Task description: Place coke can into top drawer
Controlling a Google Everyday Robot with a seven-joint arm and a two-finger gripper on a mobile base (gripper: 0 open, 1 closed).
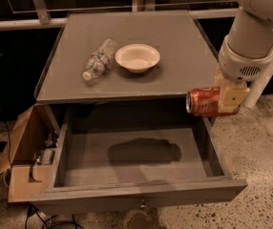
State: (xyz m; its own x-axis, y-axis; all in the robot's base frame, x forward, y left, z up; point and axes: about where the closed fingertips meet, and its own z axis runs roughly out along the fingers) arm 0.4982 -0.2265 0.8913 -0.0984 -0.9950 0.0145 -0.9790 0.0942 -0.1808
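Over at the right of the frame the robot's pale arm (256, 27) comes down from the upper right corner, and its tool (225, 98) hangs just past the right front corner of the bench (174, 37). The tool is clamped on the coke can (203, 102): one yellowish finger (233, 98) lies across the near side of the can, and the can is held lying on its side, its silver end facing left. It is up in the air, above the right side wall of the top drawer (141, 194), touching neither the drawer nor the bench as far as I can see.

The top drawer is pulled out towards the lower part of the frame. Its flat grey bottom carries only a dark shadow (143, 150) near the middle, and a small knob (141, 205) shows under the front wall.

On the bench, upper centre, a clear water bottle (99, 58) lies on its side, cap pointing to the lower left. Just beside it to the right sits a shallow white bowl (137, 57), upright; whether the two touch I cannot tell.

At the lower left, next to the drawer, an open cardboard box (24, 147) stands on the speckled floor (265, 147), with small things inside that I cannot make out.
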